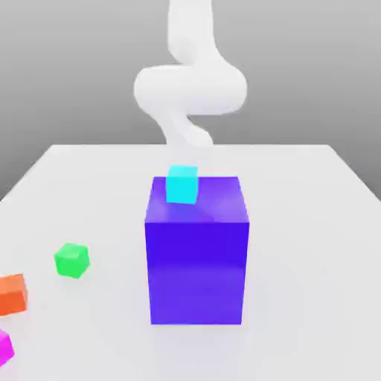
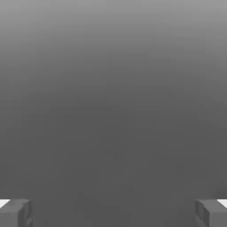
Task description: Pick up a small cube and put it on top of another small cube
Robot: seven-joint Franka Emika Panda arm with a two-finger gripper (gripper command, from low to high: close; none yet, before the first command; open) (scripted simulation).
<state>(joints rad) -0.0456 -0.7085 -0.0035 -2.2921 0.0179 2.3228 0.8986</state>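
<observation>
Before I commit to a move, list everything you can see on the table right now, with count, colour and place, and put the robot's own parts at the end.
magenta cube: one, bright pink, front corner at the exterior view's left, cut by the picture edge.
orange-red cube: one, just behind the magenta cube, partly cut by the edge, apart from it.
green cube: one, a little farther in and back from the orange-red cube, on its own.
large block: one, blue-violet, middle of the table.
cyan cube: one, resting on top of the large block near its back edge.
table: one, white.
robot arm: one, white, behind the large block.
end effector: one, grey fingers wide apart, nothing between them.
</observation>
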